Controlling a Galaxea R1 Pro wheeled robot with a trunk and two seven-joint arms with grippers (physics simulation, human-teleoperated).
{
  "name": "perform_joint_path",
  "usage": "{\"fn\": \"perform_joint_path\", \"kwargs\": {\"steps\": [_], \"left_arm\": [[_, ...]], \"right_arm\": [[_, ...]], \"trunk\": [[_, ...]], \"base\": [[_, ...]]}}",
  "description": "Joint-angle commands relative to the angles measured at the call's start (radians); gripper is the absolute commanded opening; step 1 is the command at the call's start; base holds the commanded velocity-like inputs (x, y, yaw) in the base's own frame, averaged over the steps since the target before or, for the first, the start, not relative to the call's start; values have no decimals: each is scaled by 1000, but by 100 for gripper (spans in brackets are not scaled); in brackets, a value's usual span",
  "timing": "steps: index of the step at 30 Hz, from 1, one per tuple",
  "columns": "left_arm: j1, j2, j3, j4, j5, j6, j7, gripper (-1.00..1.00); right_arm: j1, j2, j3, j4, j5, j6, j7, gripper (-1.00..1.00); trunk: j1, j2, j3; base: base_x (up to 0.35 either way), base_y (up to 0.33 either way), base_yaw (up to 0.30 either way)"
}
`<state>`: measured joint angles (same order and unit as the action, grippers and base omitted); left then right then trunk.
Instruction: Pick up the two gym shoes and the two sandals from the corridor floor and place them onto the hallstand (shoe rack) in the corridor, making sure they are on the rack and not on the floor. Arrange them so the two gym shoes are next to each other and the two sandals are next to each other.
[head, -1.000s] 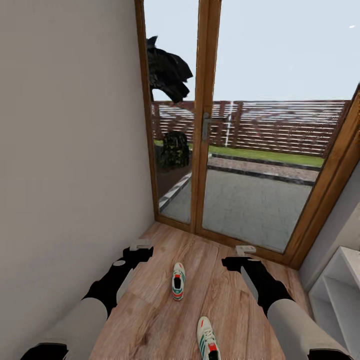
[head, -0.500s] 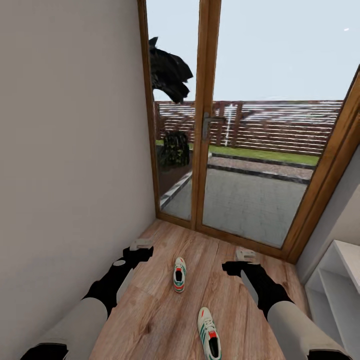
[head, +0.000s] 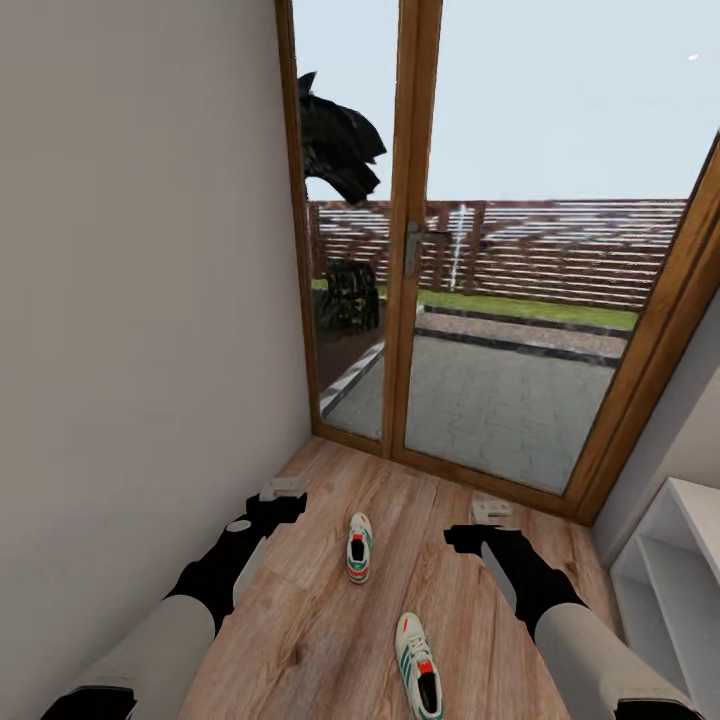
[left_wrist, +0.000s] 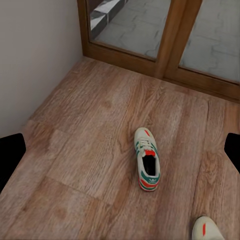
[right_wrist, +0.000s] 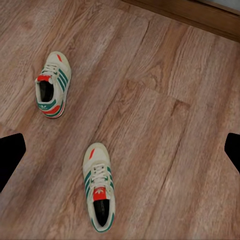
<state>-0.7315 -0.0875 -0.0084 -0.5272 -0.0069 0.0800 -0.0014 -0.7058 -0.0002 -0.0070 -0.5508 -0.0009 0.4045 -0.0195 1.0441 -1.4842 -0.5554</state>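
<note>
Far gym shoe (head: 358, 547): lower centre of head view, on corridor floor (head: 300, 640), toe twd glass door, upright on sole; cream w/ green stripes, red-orange tongue + heel. Also in left wrist view (left_wrist: 146, 165) and right wrist view (right_wrist: 52, 90).
Near gym shoe (head: 419, 677): bottom centre-right of head view, on floor, well apart from far one, toe twd door, angled slightly; partly cut by frame edge. Whole in right wrist view (right_wrist: 100, 192); just its toe at lower right corner of left wrist view (left_wrist: 209, 229).
Floor: light brown wood-grain planks, runs up to door sill.
Left pincer (head: 282, 489): lower left of head view, above floor, left of far shoe, not touching it; holds nothing. Fingers (left_wrist: 11, 155) at both side edges of left wrist view, spread wide.
Right pincer (head: 490, 510): lower right-centre of head view, above floor, right of far shoe, holds nothing. Fingers (right_wrist: 10, 155) at side edges of right wrist view, spread wide.
Glass door (head: 470, 300): wood frame, upper centre; metal handle (head: 411, 248); patio, grass, slatted fence outside.
Wall (head: 140, 300): plain grey-white, left side.
White shelf unit (head: 680, 590): lower right edge, open shelves, only partly in frame.
</note>
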Motion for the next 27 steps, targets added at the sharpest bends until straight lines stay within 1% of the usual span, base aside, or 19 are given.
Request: {"fn": "perform_joint_path", "kwargs": {"steps": [1, 5, 7, 11, 14, 15, 16, 18, 22, 26, 27], "left_arm": [[0, 0, -1, -2, -1, 6, 0, 100], [0, -1, -1, -8, -1, 6, -6, 100], [0, -2, -1, -41, -1, 8, -28, 100], [0, -3, -1, -81, -1, 9, -40, 100], [0, -2, -4, -101, -1, 10, -46, 100], [0, -2, -14, -109, -1, 10, -48, 100], [0, -2, -17, -110, -1, 10, -48, 100], [0, -2, -37, -112, -1, 10, -49, 100], [0, -2, -63, -113, 0, 11, -49, 100], [0, -1, -73, -114, 0, 11, -49, 100], [0, -1, -76, -114, 0, 11, -49, 100]], "right_arm": [[0, 0, -1, -2, 1, 4, -2, 100], [0, 0, -1, -1, 2, -1, -2, 100], [0, 0, -1, 0, 3, -2, -2, 100], [0, 0, -1, 2, 4, -12, -2, 100], [0, 0, 0, 21, 4, -43, -2, 100], [0, 0, 1, 54, 5, -81, -2, 100], [0, 0, 1, 62, 5, -90, -2, 100], [0, 0, 1, 87, 3, -119, -3, 100], [0, 0, 1, 101, 0, -142, -4, 100], [0, 0, 1, 112, -3, -158, -4, 100], [0, 0, 1, 128, -4, -173, -4, 100]], "trunk": [[4, -8, -5], [19, -36, -23], [27, -50, -32], [42, -78, -46], [54, -99, -56], [58, -106, -59], [61, -113, -62], [69, -127, -69], [84, -155, -81], [100, -183, -94], [104, -190, -97]], "base": [[0, 0, 0], [0, 0, 0], [0, 0, 0], [0, 0, 0], [0, 0, 0], [0, 0, 0], [0, 0, 0], [0, 0, 0], [0, 0, 0], [0, 0, 0], [0, 0, 0]]}}
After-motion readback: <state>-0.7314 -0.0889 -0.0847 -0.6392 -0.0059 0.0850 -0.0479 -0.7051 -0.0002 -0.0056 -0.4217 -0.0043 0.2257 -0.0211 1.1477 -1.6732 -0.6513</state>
